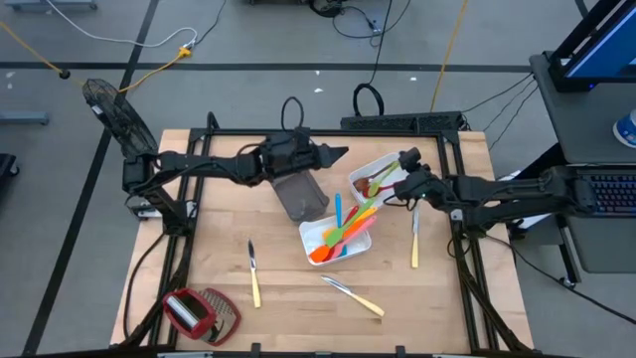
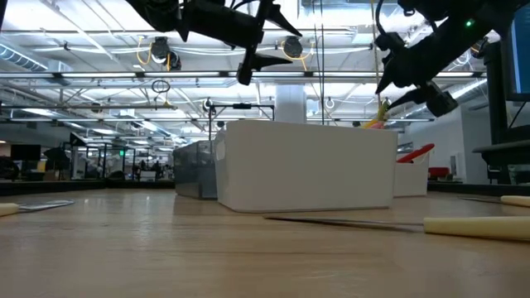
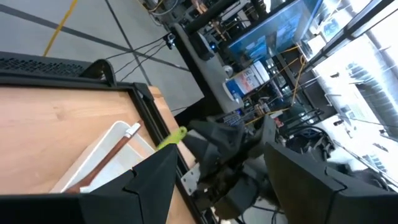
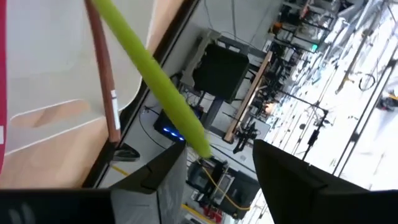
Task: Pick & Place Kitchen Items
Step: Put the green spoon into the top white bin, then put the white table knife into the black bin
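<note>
My right gripper (image 1: 405, 179) is open and hovers over the far white tray (image 1: 370, 165). A green utensil (image 1: 390, 171) lies slanted with its head in that tray. Its handle end (image 4: 200, 144) rises between my right fingertips, close to one finger. A brown wooden spoon (image 4: 102, 68) lies in the same tray. The near white tray (image 1: 310, 237) holds several orange, green, pink and blue utensils (image 1: 348, 224). My left gripper (image 1: 333, 154) is open and empty, high above the table beside a grey-brown tray (image 1: 298, 194). My right gripper's fingers stand on either side of the green utensil's handle end (image 4: 200, 144), with a gap wider than the handle. I cannot tell whether the nearer finger (image 4: 177, 165) touches it.
Three pale-handled metal pieces lie on the bare wood: one at the near left (image 1: 253, 273), one at the near middle (image 1: 353, 295), one at the right (image 1: 415, 239). A red-and-mesh tool (image 1: 199, 310) lies at the near left corner.
</note>
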Robot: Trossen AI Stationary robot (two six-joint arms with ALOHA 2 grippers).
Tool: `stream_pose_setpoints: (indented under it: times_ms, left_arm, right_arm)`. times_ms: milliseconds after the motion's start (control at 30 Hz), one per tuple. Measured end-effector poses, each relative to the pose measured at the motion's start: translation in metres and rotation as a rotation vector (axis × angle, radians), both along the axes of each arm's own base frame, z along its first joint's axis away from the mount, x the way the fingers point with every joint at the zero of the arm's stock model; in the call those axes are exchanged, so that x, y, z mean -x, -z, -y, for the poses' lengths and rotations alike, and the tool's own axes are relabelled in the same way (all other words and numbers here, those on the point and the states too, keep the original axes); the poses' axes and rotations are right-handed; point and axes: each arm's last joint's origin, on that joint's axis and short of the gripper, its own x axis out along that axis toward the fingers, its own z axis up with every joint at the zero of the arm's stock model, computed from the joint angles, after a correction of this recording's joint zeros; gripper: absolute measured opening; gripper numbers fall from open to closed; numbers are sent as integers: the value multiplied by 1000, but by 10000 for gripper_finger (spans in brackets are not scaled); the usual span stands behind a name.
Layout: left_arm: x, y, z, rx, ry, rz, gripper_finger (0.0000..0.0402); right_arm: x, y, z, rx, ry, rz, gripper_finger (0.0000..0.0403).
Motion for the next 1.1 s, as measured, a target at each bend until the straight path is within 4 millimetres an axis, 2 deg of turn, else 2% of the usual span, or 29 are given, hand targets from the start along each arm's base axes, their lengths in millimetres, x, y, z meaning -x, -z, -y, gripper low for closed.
stream_pose_setpoints:
  times_ms: [433,700,967,1100]
  left_arm:
    - [-5,0,24,46,64,21,248]
    - [-7,-3,34,65,87,52,248]
    - [-6,-3,31,-20,82,25,248]
    - [-1,-6,22,-112,62,-20,248]
  right_arm:
    - [25,-23,-1,0,132,290,174]
    - [40,-22,-1,6,315,456,163]
    - [46,-18,-2,-123,418,727,149]
    - [48,-19,-4,-319,415,921,145]
